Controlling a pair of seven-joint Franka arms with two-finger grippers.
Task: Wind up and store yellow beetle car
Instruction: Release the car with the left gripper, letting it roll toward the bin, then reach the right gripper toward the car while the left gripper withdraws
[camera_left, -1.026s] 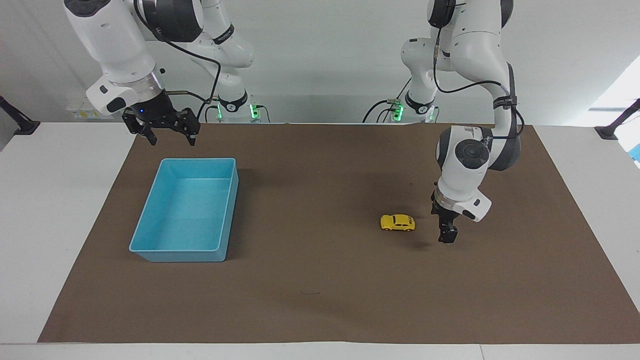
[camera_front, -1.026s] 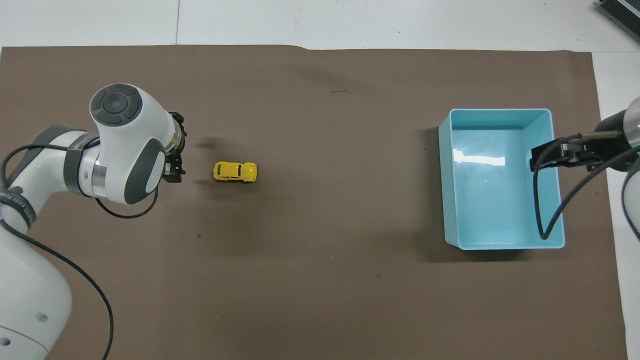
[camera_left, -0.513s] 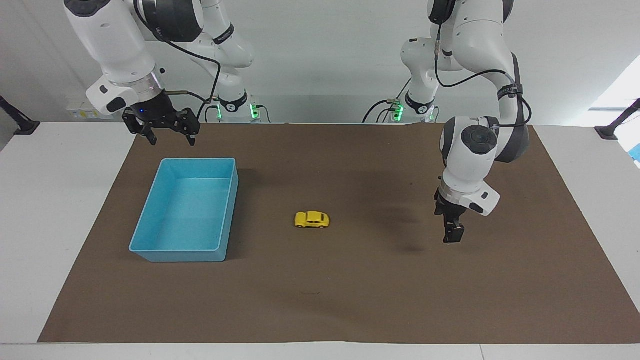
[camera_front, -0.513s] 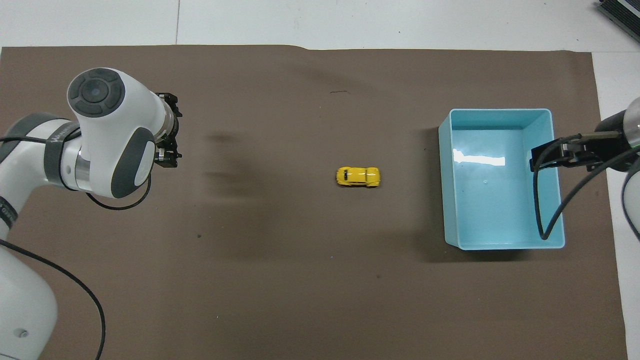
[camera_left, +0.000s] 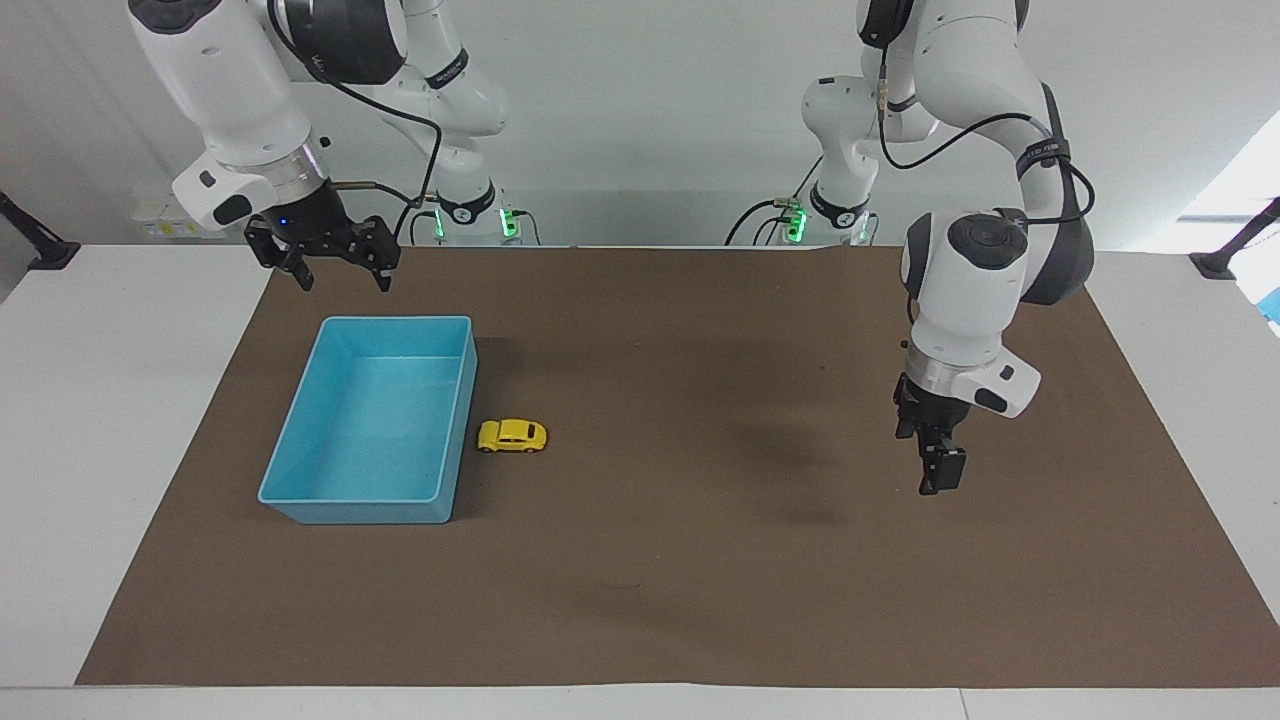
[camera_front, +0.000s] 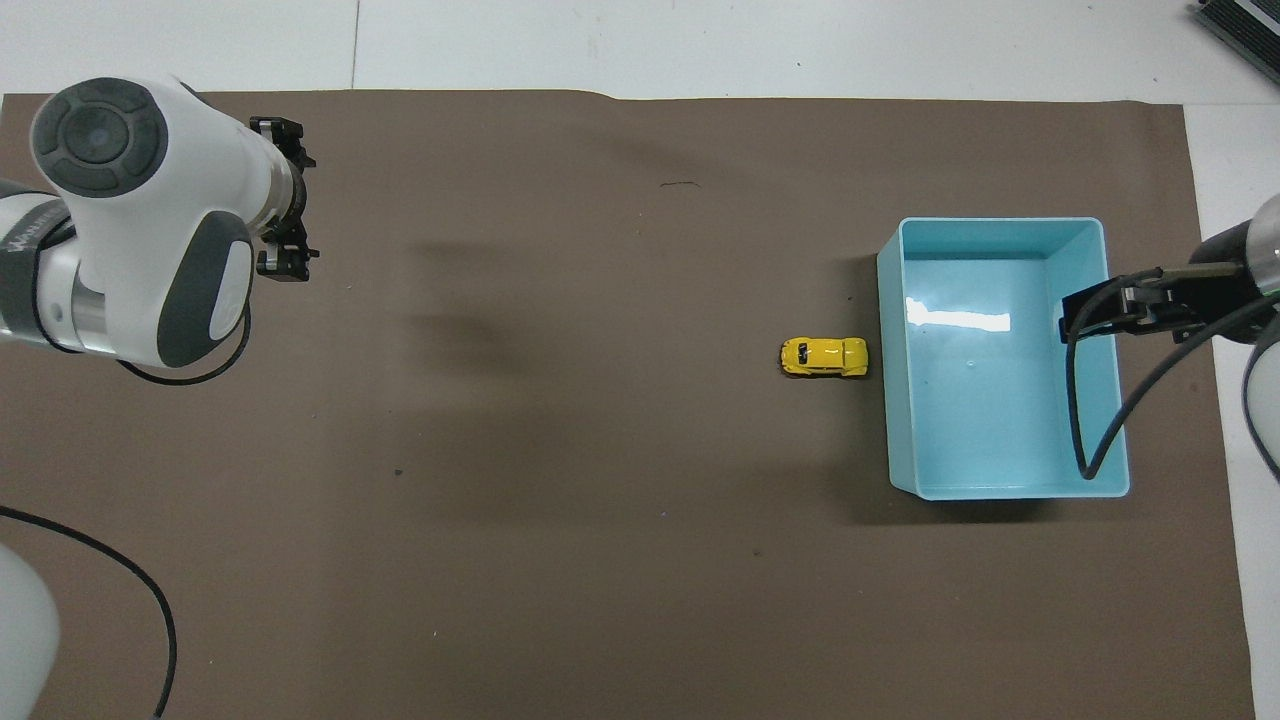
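Observation:
The yellow beetle car (camera_left: 512, 436) (camera_front: 824, 357) stands on the brown mat right beside the blue tray (camera_left: 370, 497) (camera_front: 893, 400), against the tray's long wall that faces the left arm's end; I cannot tell whether they touch. The tray has nothing in it. My left gripper (camera_left: 940, 480) (camera_front: 303, 198) hangs open over bare mat toward the left arm's end, well away from the car, with nothing in it. My right gripper (camera_left: 345, 283) (camera_front: 1085, 312) waits open and high over the tray's edge, holding nothing.
The brown mat (camera_left: 700, 560) (camera_front: 600, 500) covers most of the white table (camera_left: 120, 400). A black cable (camera_front: 1085, 420) from the right arm loops over the tray. Black clamps (camera_left: 40, 250) sit at the table's ends.
The car has rolled on its own across the mat from beside the left gripper to the tray's wall. The left arm has risen and drawn back toward its own end. The right arm has not moved.

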